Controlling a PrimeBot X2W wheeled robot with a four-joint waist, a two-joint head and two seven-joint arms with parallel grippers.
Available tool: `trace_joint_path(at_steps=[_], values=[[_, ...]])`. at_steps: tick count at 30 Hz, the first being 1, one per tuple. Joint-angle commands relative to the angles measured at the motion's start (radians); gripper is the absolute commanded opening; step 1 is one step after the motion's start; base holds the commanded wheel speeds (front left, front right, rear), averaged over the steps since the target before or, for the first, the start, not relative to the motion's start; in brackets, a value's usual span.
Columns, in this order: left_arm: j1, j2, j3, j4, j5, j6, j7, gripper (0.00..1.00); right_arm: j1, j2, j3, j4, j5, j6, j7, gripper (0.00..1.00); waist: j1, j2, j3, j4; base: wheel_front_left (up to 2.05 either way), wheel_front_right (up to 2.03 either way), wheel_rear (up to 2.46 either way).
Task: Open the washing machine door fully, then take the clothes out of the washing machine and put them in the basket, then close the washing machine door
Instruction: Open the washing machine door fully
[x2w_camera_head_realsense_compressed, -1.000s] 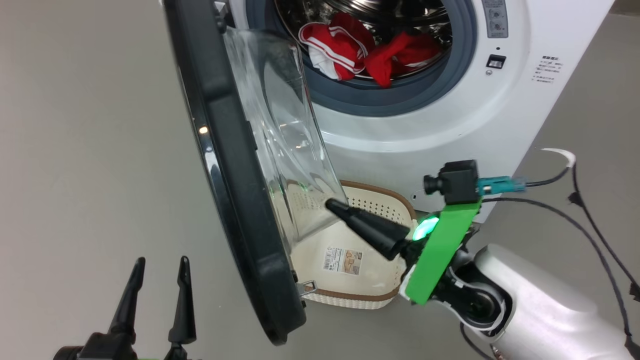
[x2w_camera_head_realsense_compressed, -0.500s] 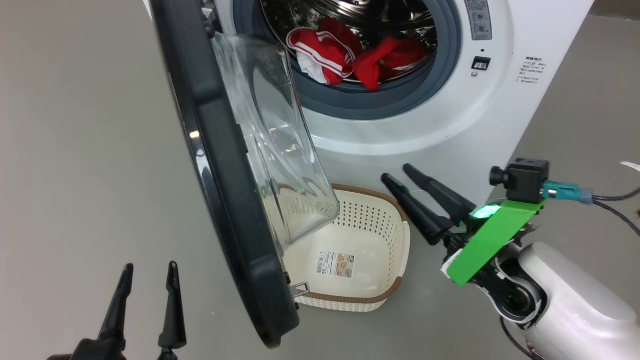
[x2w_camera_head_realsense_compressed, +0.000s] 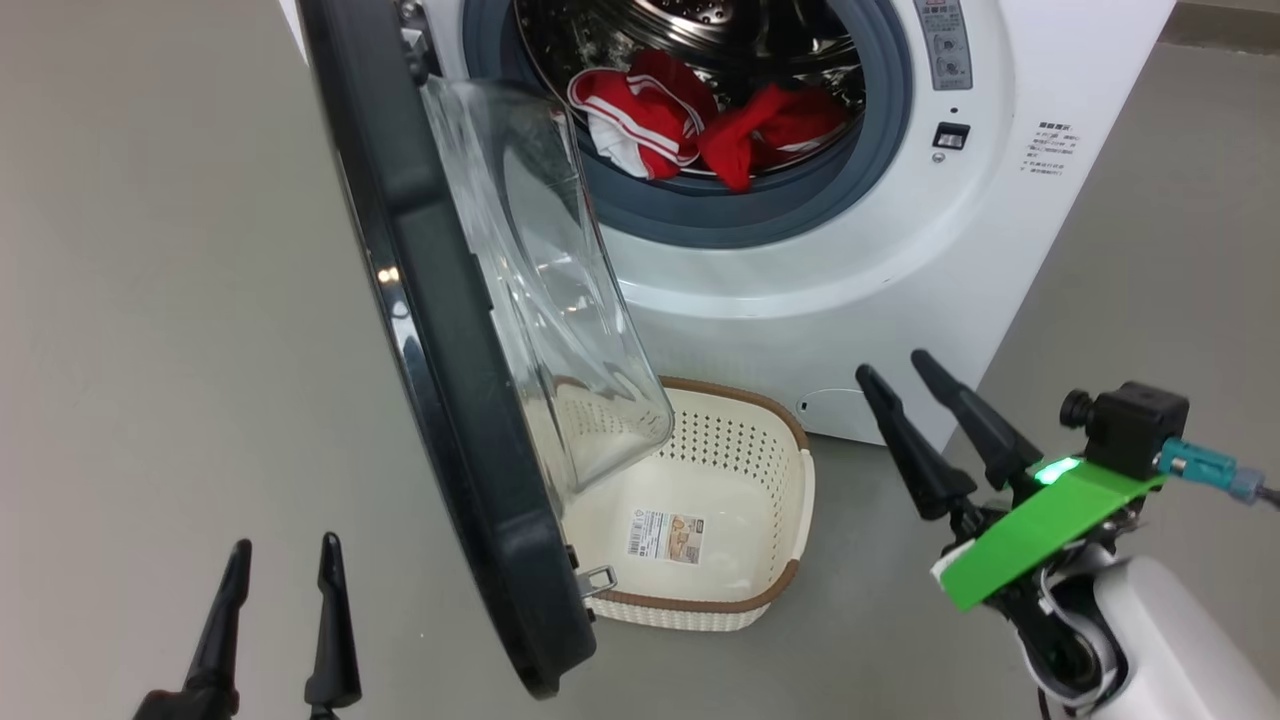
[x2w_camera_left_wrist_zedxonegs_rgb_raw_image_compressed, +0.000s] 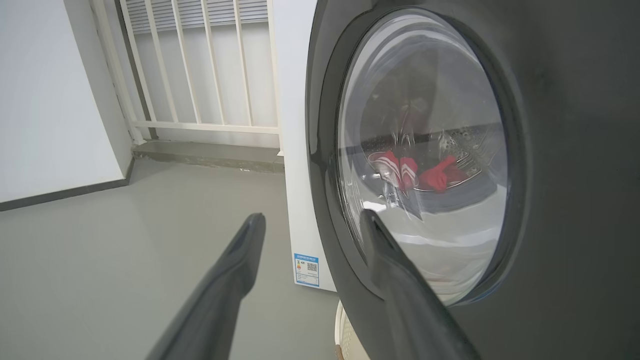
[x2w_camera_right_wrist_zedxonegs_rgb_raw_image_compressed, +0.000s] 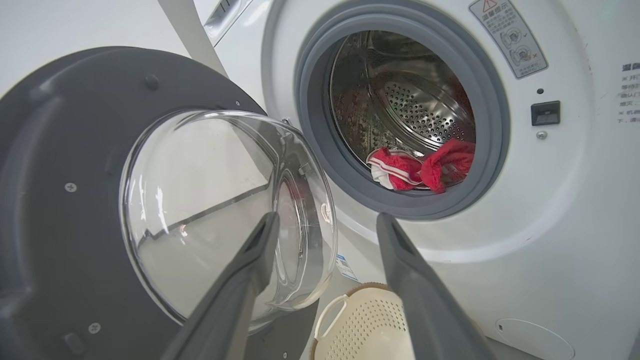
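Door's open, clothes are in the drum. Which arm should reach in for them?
Right. The right gripper is open on the inner side of the washing machine door, facing the clothes; the left gripper faces its outer side.

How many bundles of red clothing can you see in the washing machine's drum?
2. The striped bundle lies left at the drum front; the plain red bundle lies right beside it, touching. More may be hidden underneath.
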Motion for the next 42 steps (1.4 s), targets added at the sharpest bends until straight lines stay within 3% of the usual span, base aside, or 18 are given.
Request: trace_joint_path(at_steps=[1, 10, 15, 25, 42], values=[[-0.011, 0.020, 0.037, -0.031, -0.003, 0.010, -0.006, 1.00, 0.021, 0.014, -0.005, -0.042, -0.022, 0.002, 0.009, 1.00, 0.0000, -0.0001, 0.000, -0.001, 0.00, 0.00, 0.00], [-0.008, 0.025, 0.042, -0.037, -0.008, 0.017, -0.006, 1.00, 0.174, 0.165, -0.195, -0.217, -0.244, 0.002, 0.107, 1.00, 0.0000, -0.0001, -0.002, -0.002, 0.00, 0.00, 0.00], [-0.006, 0.027, 0.043, -0.038, -0.010, 0.021, -0.006, 1.00, 0.233, 0.210, -0.243, -0.275, -0.322, 0.002, 0.141, 1.00, 0.0000, -0.0001, -0.003, -0.003, 0.00, 0.00, 0.00], [-0.002, 0.029, 0.044, -0.038, -0.016, 0.023, -0.006, 1.00, 0.298, 0.238, -0.292, -0.319, -0.432, 0.002, 0.157, 1.00, 0.0000, -0.0001, 0.002, -0.009, 0.00, 0.00, 0.00], [0.006, 0.032, 0.038, -0.034, -0.017, 0.027, -0.006, 1.00, 0.358, 0.248, -0.310, -0.318, -0.495, 0.002, 0.139, 1.00, 0.0000, -0.0001, -0.011, -0.008, 0.00, 0.00, 0.00]])
